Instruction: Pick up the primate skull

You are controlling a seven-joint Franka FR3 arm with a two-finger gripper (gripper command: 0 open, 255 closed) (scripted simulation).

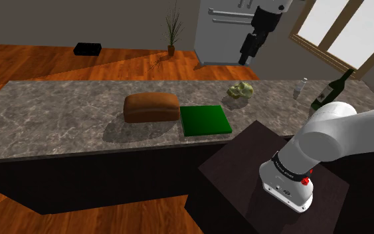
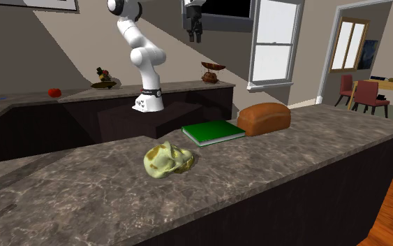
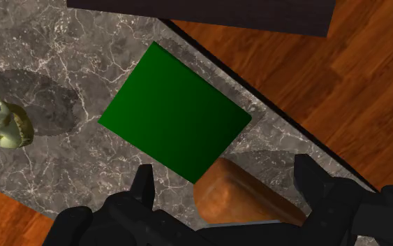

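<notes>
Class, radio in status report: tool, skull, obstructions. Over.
Black tool open, high above grey mottled counter. Pale yellow-green skull lies free, untouched. Flat green book, brown loaf nearby, not blocking.

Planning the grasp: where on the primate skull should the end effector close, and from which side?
Probably from above, closing across the rounded braincase of the skull. It lies low on the counter, apart from the green book, so the open end effector has room beside it.
</notes>
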